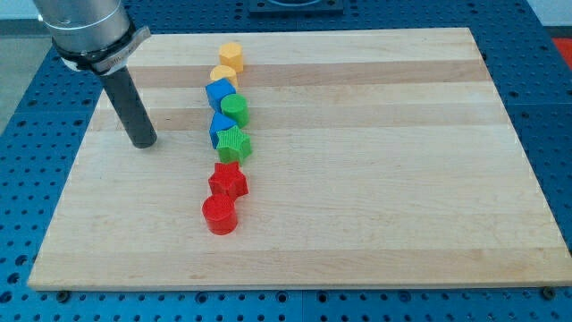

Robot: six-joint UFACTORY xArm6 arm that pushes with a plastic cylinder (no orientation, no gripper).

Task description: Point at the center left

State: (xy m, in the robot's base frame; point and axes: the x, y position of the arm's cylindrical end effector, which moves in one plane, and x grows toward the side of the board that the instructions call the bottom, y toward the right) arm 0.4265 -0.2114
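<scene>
My tip (143,143) rests on the wooden board (375,179) in its left part, a little above mid-height. It stands well left of a column of blocks and touches none. From the view's top the column holds a yellow hexagon (231,56), a yellow block (222,74), a blue block (219,93), a green cylinder (235,110), a blue block (220,126), a green star (234,143), a red star (228,180) and a red cylinder (219,216). The tip is level with the green star.
The board lies on a blue perforated table (27,179). The arm's grey body (85,31) hangs over the board's top left corner.
</scene>
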